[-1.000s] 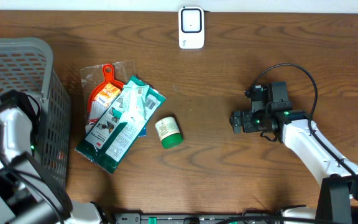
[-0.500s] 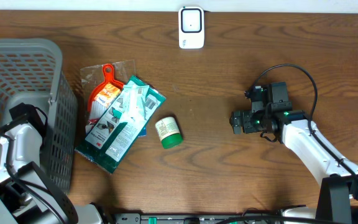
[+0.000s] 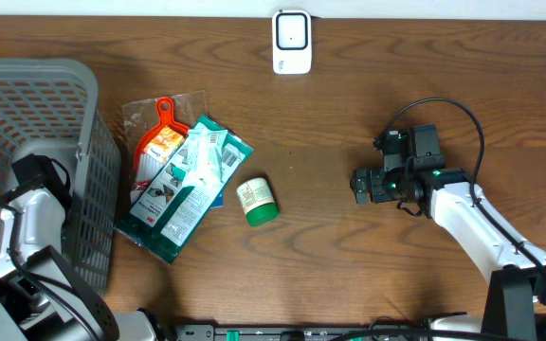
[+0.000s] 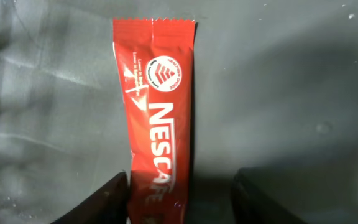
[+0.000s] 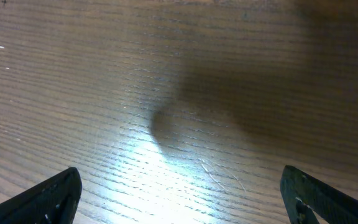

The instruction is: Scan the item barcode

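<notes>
In the left wrist view a red Nescafe sachet [image 4: 157,112] lies flat on the grey basket floor [image 4: 291,93]. My left gripper [image 4: 184,198] straddles its lower end. The left finger [image 4: 110,196] is against the sachet's edge. The right finger [image 4: 263,196] stands a gap away from it. From overhead the left arm [image 3: 28,189] shows, reaching into the grey basket [image 3: 60,85]. A white device [image 3: 292,43] stands at the table's far edge. My right gripper [image 3: 360,185] [image 5: 182,199] hangs wide open over bare wood with nothing between its fingers.
Beside the basket lie a red-handled brush in a clear packet [image 3: 159,140], green and white packets [image 3: 190,185] and a green-lidded jar [image 3: 257,202]. The right arm's cable [image 3: 444,109] loops above it.
The basket shifted right as my left arm moved further in. The left jaws have narrowed around the sachet. The right arm has not moved.
</notes>
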`<state>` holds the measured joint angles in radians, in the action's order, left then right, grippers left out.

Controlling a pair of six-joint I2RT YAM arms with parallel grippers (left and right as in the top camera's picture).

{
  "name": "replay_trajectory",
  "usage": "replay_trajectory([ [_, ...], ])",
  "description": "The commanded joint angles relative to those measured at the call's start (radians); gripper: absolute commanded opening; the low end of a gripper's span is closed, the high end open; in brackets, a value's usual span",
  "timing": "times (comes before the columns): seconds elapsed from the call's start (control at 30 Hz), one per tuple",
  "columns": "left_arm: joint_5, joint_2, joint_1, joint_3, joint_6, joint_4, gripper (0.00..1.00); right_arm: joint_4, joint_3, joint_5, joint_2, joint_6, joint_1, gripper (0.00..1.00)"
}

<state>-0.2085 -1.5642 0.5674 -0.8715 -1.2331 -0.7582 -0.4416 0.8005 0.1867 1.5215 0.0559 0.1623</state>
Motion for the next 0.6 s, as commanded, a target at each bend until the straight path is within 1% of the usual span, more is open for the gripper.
replay_trajectory([
  [0.0,-0.013,-0.001,-0.003,0.025,-0.003,-0.002,0.51,0.002,-0.012,0.006,0.003,-0.008,0.01,0.99],
  [0.07,-0.013,-0.001,-0.003,0.025,-0.003,-0.002,0.5,0.002,-0.012,0.006,0.003,-0.008,0.01,0.99],
  [0.1,-0.013,-0.001,-0.003,0.025,-0.003,-0.002,0.47,0.003,-0.012,0.006,0.003,-0.008,0.01,0.99],
  [0.17,-0.013,-0.001,-0.003,0.025,-0.003,0.004,0.4,0.002,-0.012,0.006,0.003,-0.008,0.01,0.99],
  [0.23,-0.013,-0.001,-0.003,0.024,-0.003,0.011,0.28,0.002,-0.012,0.006,0.003,-0.008,0.01,0.99],
  [0.27,-0.012,-0.001,-0.003,0.022,-0.003,0.015,0.24,0.001,-0.012,0.006,0.003,-0.008,0.01,0.99],
  [0.33,-0.009,0.001,-0.003,0.022,-0.003,0.025,0.21,0.001,-0.012,0.006,0.003,-0.008,0.01,0.99],
  [0.57,-0.01,0.04,-0.003,0.013,0.0,0.035,0.19,0.001,-0.013,0.006,0.003,-0.008,0.01,0.99],
])
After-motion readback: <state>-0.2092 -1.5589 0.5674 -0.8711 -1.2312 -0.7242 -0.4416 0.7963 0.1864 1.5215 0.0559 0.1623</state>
